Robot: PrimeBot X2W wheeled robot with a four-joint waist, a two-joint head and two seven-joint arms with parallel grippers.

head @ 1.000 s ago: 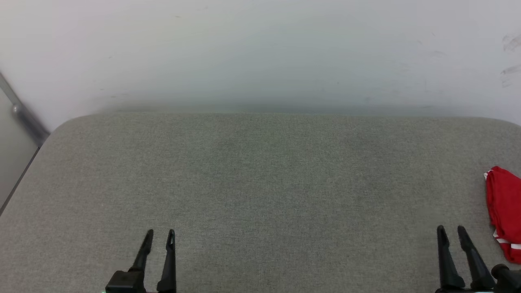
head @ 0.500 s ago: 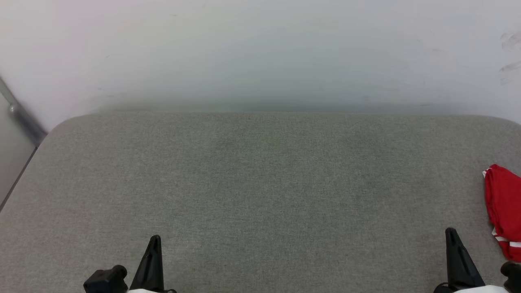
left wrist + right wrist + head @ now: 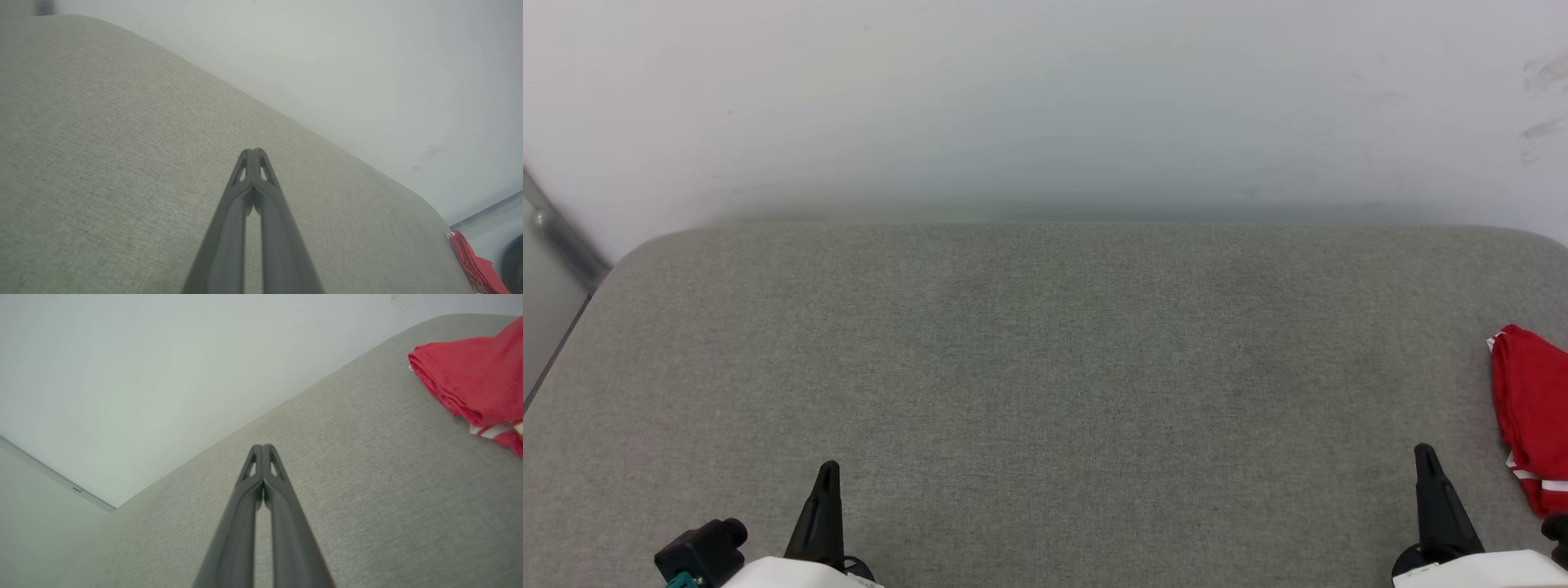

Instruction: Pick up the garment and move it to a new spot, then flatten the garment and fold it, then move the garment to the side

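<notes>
A plain white wall (image 3: 1045,98) stands behind a wide grey cloth-covered pad (image 3: 1045,367), and that pad is your work place. The red shirt with a red-and-white striped edge (image 3: 1531,408) lies on the pad's far right side, partly cut off by the edge of the head view. It sits in a bunch of stacked layers. A rounded fold faces the pad's middle, and the striped trim (image 3: 494,430) peeks out toward the pad's near edge. No letters or number can be seen on it.

Your left gripper (image 3: 827,469) hovers over the left part of the pad's near edge. Your right gripper (image 3: 1423,453) hovers over the right part of that edge, near the shirt but not touching it. In both wrist views the two dark fingers are pressed together at the tips, with nothing between them.

The shirt looks soft, light and floppy. It will likely sag and fall open if you lift it by one thin layer. It won't break, and it should not slip much on the rough pad cloth. If you need to move it, open the right fingers first. Then pinch the thick rounded fold so you catch all the layers at once. Go gently, so the pad's cover does not get pinched too.
</notes>
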